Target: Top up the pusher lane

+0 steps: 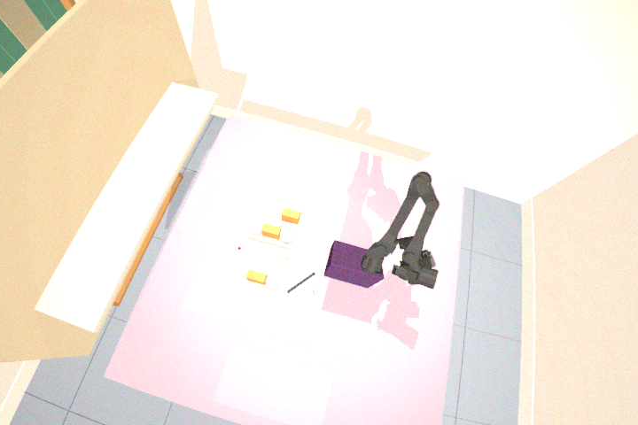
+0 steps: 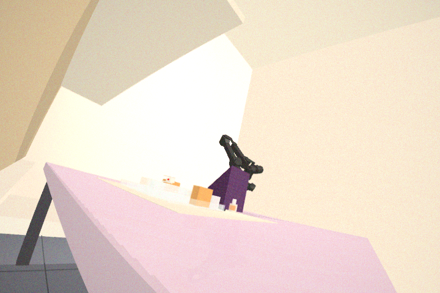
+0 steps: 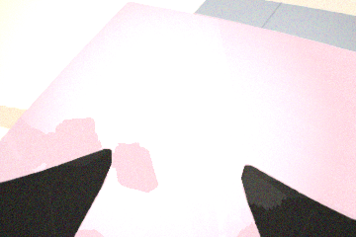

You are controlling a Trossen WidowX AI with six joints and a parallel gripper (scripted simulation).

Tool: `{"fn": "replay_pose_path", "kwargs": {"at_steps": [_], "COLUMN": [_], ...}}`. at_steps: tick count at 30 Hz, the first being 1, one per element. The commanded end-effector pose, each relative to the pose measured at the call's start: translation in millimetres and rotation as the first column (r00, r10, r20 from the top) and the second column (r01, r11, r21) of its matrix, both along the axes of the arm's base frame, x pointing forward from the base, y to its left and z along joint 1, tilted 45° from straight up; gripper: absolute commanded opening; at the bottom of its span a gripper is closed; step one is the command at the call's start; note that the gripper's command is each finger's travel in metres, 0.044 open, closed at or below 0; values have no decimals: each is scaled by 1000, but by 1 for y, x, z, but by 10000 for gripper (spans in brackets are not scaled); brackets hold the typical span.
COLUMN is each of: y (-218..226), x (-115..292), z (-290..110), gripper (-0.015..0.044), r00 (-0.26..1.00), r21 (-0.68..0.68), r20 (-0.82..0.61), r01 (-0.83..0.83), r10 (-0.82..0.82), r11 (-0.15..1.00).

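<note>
A: Where is the end effector (image 3: 176,170) at this moment?

B: In the top view it sits at about three o'clock from the purple box (image 1: 347,260), low over the pink bench (image 1: 279,360), and well apart from the jars. The arm (image 1: 414,210) folds up toward twelve o'clock and back down again.

A: Are its fingers spread or pressed together?

B: Spread wide. The wrist view shows the two dark fingertips far apart with only bare pink bench surface between them, so it is pinching nothing.

A: And the jars?

B: Three orange-topped pieces show in the top view, all at about nine o'clock from the purple box. One (image 1: 291,215) lies farthest toward twelve o'clock, a second (image 1: 271,230) just beside it toward seven o'clock, and a third (image 1: 256,277) stands apart toward six o'clock. The pale fixture around them is washed out, so I cannot tell which jar is in the lane and which is loose.

A: Anything else nearby?

B: A thin dark rod (image 1: 300,282) lies slanted between the third orange piece and the purple box. A tiny red dot (image 1: 239,248) shows at eight o'clock from the second piece.
</note>
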State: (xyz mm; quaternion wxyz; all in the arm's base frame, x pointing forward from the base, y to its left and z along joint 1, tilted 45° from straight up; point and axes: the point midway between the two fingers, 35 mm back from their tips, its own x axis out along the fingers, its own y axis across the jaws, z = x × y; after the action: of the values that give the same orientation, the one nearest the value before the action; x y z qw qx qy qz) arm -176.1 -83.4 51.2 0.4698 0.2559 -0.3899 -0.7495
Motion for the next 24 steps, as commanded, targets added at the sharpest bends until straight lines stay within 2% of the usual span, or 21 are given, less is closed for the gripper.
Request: {"fn": "replay_pose_path", "kwargs": {"at_steps": [1, 6, 12, 18, 24], "y": [2, 51, 125, 186, 217], "x": [-1, -20, -11, 37, 111], "z": [-1, -37, -85, -126, -156], "gripper": [426, 440, 440, 440, 440], "r00": [1000, 960, 789, 515, 192], "r21": [7, 181, 408, 584, 686], "r20": [5, 140, 316, 472, 603], "r01": [9, 216, 389, 426, 372], "r10": [-9, -242, -527, -716, -774], "r11": [1000, 959, 826, 691, 626]}}
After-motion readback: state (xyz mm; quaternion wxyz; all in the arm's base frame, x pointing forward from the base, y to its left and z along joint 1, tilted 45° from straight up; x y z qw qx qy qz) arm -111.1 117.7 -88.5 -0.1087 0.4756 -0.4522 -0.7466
